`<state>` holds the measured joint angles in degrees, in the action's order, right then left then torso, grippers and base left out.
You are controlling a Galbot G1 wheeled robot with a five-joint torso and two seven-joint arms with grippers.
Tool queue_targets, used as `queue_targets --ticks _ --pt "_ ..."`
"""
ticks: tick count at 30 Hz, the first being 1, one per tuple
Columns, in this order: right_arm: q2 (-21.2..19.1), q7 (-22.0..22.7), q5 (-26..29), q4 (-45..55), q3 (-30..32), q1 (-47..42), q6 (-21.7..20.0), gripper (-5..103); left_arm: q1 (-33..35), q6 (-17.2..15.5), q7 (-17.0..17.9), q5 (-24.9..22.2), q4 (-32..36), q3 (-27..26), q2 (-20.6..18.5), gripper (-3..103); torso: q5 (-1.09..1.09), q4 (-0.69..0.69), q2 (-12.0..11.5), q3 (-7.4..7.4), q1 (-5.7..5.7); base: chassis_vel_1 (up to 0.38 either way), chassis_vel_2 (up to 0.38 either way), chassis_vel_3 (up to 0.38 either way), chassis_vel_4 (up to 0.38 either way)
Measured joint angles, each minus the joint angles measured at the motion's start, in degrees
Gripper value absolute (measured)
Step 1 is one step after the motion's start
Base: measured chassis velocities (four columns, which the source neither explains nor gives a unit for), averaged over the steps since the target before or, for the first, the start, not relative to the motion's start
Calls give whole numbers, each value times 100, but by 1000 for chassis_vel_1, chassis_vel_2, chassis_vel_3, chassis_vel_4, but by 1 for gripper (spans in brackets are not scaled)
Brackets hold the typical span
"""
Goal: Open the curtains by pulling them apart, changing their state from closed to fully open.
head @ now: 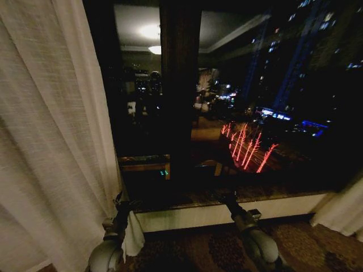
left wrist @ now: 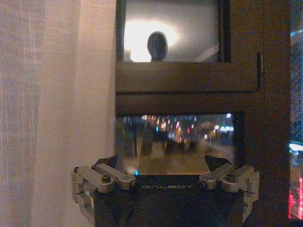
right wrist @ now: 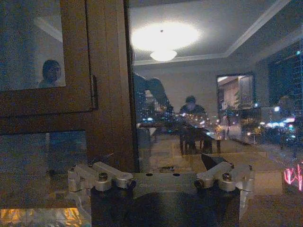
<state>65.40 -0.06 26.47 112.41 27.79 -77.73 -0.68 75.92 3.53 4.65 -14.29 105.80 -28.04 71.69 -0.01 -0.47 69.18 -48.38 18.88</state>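
The curtains stand parted. The left sheer cream panel (head: 51,141) hangs bunched along the left side of the window, and its pleats also show in the left wrist view (left wrist: 52,109). The right panel (head: 343,212) is gathered at the far lower right. My left gripper (head: 121,203) is raised just beside the left panel's inner edge; its fingers are spread open with nothing between them (left wrist: 163,163). My right gripper (head: 222,196) sits low in front of the window sill, also open and holding nothing (right wrist: 156,163).
A dark wooden window post (head: 178,85) divides the bare glass, with night city lights and room reflections in it. A pale sill (head: 227,214) runs below the glass. Patterned carpet (head: 306,243) lies underfoot.
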Motion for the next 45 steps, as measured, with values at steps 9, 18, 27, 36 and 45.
queue_targets --ticks 9,18,27,36,45 --pt "0 0 0 0 0 0 0 100 -115 269 -104 51 -220 -25 -77 100 0 1 0 0 0 0 0 0 0" --pt "0 -1 0 0 -1 0 0 100 424 1185 -449 73 80 -321 84 100 0 5 0 0 1 0 0 0 0" --pt "0 0 0 0 0 0 0 100 857 955 -156 357 491 -619 187 100 1 1 0 0 0 0 0 0 0" --pt "0 0 0 0 0 0 0 100 779 956 150 123 -50 -1195 0 100 1 2 0 0 0 0 0 0 0" --pt "0 0 0 0 -1 0 0 100 177 1140 -245 -302 -697 -712 -196 100 -1 1 0 0 0 0 0 0 0"
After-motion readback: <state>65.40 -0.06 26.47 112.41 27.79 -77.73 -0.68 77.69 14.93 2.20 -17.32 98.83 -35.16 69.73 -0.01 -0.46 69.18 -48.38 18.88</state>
